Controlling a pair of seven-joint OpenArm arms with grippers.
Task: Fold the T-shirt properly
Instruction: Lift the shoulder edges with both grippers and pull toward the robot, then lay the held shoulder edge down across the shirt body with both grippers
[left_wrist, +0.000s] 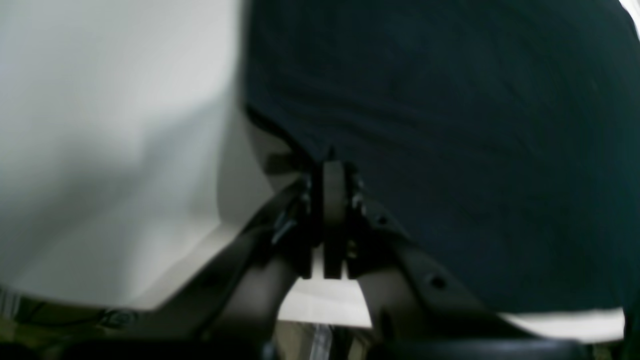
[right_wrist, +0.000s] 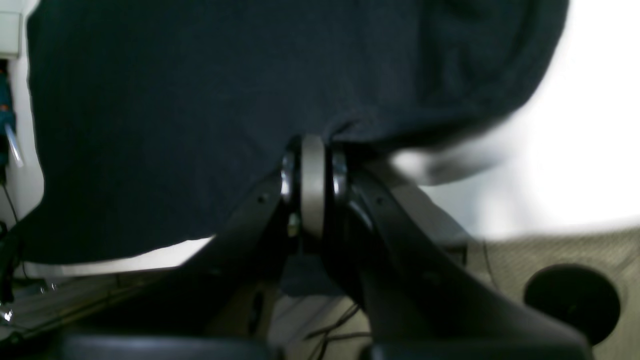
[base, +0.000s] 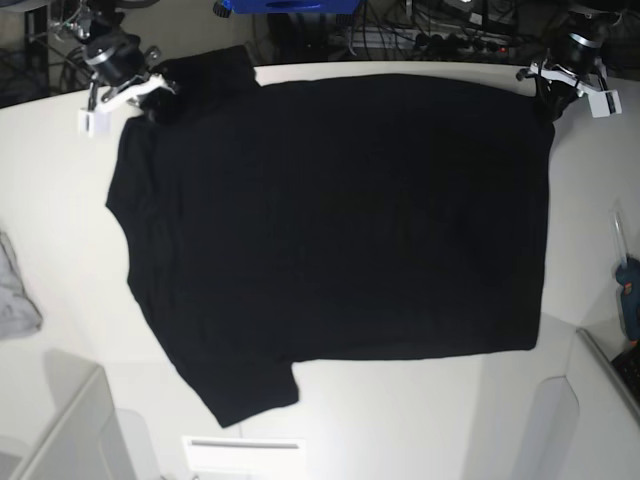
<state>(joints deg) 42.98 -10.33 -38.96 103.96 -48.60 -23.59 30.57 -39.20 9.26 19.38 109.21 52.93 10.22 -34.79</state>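
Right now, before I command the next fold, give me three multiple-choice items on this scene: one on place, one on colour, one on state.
1. Where in the base view does the small grey cloth lie?
A. On the T-shirt
B. At the left edge of the table
C. At the right tool

2. What colour does the upturned side of the T-shirt show?
A. Plain black
B. Orange
C. Grey

3. How do the left tool and right tool stand?
A. Both open above the table
B. One shut, one open
C. Both shut on shirt fabric

Answers: 1 B, the grey cloth sits on the white table apart from the shirt. 2 A, no print shows. 3 C, each wrist view shows the jaws closed with black cloth pinched at the tips.
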